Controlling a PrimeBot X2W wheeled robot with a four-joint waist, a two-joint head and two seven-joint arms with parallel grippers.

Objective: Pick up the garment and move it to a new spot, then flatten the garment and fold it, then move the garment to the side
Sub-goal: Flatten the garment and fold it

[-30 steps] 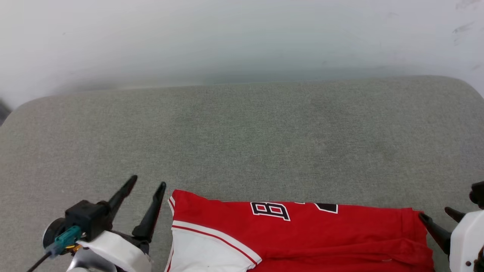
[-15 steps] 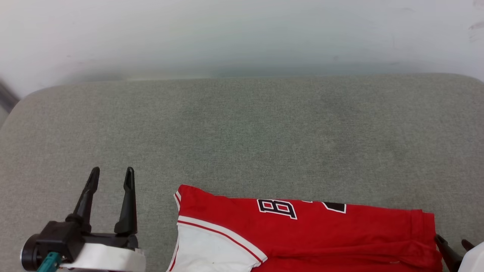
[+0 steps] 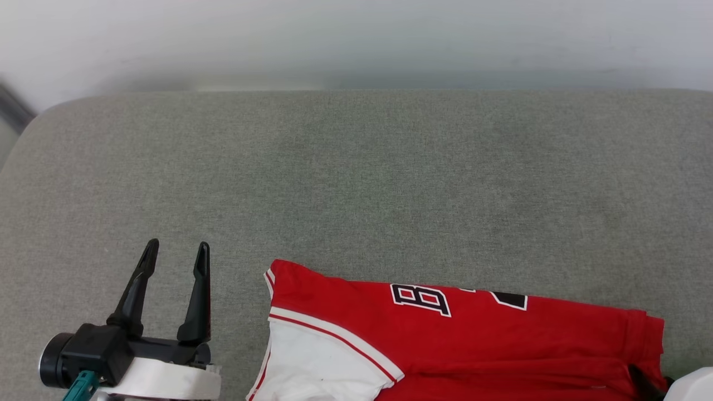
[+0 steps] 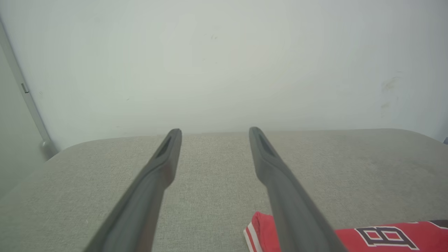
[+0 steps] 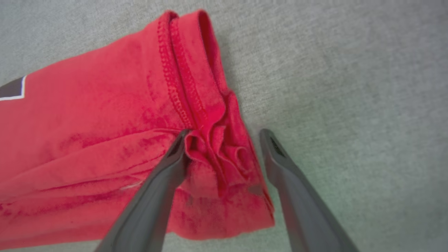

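Note:
The garment (image 3: 501,340), a red jersey with a white sleeve and black white-outlined characters, lies folded into a long strip on the grey cushion (image 3: 356,184) near the front edge. My left gripper (image 3: 177,248) stands open to the left of the garment's sleeve end, apart from it. In the left wrist view this gripper (image 4: 215,132) holds nothing, and the garment (image 4: 385,238) lies at the lower right. At the garment's right end, my right gripper (image 5: 225,134) is open. Its fingers straddle the bunched red hem (image 5: 196,87). One finger (image 5: 164,175) rests on the cloth.
A pale wall (image 3: 356,39) rises right behind the cushion's far edge. The cushion's rounded left corner (image 3: 33,122) drops off near a dark strip. Bare grey cushion stretches beyond the garment toward the wall.
My left gripper has drawn away leftward from the garment's sleeve corner and turned upright. My right gripper has sunk toward the lower right corner over the hem. The camera has shifted a little.

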